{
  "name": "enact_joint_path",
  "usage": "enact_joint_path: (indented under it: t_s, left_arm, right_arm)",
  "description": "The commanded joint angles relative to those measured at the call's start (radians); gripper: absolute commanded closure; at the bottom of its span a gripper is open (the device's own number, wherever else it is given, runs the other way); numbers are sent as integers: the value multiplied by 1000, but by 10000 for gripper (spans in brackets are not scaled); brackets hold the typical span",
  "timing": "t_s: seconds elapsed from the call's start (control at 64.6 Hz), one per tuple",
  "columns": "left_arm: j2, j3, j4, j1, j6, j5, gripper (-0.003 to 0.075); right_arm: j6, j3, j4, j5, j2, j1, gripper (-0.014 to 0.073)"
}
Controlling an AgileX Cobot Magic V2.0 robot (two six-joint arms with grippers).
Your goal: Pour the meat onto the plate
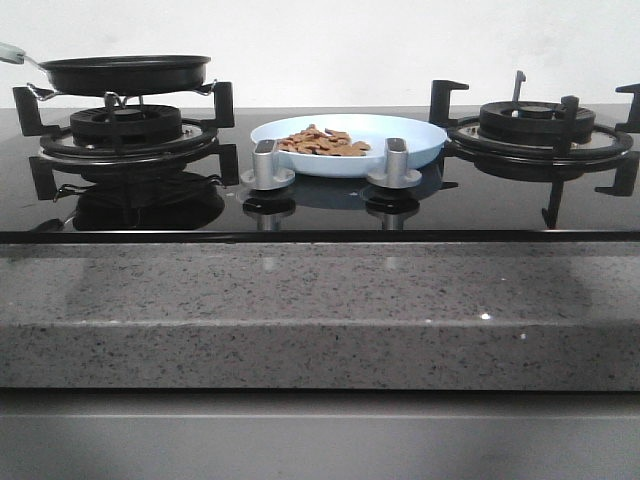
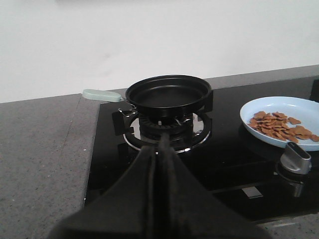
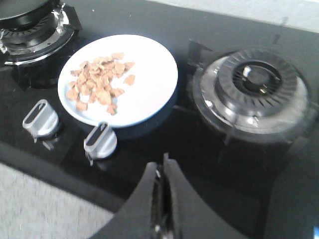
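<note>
The pale-blue plate (image 1: 420,150) sits on the black hob between the two burners, and the meat (image 1: 322,142) lies heaped on its left half. The plate (image 2: 304,107) and meat (image 2: 279,125) also show in the left wrist view, and the plate (image 3: 149,74) and meat (image 3: 97,82) in the right wrist view. My left gripper (image 2: 163,144) is shut and empty, held back in front of the left burner. My right gripper (image 3: 163,164) is shut and empty, over the hob's front edge near the plate. Neither arm shows in the front view.
An empty black frying pan (image 1: 125,72) with a pale handle (image 2: 101,94) rests on the left burner (image 1: 125,130). The right burner (image 1: 535,125) is bare. Two silver knobs (image 1: 265,165) (image 1: 395,163) stand in front of the plate. A grey stone counter (image 1: 300,310) fronts the hob.
</note>
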Motion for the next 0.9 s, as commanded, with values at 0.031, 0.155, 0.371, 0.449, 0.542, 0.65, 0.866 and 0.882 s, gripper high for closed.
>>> enact_joint_path:
  t_s: [0.031,0.155,0.371,0.449,0.542,0.65,0.866,0.882]
  left_arm:
    - [6,-27,-32,-40,-9,-73,741]
    - [6,-27,-32,-69,-9,-73,741]
    - [6,-27,-44,-73,-9,-73,741]
    - [6,-27,-44,-73,-9,-73,741]
    - [6,-27,-44,-73,-9,-73,741]
    - [6,-27,-44,-73,-9,-73,741]
    - [6,-27,-47,-73,-9,-71,741]
    - [6,-27,-47,-73,-9,-71,741]
  right_arm:
    - [-8,117,-4,-135,-166,-1,654]
    - [-8,269,-4,-184,-329,-1,654]
    - [-8,457,-4,-203,-616,-1,654]
    - [-8,490,-4,-203,-679,-1,654]
    - [-8,503,-4,-203,-718,-1,654]
    - [-8,503,-4,-209,-726,-1,654]
    - [-8,503,-4,-209,-726,-1,654]
    - [-8,503,-4,-209,-726,-1,654]
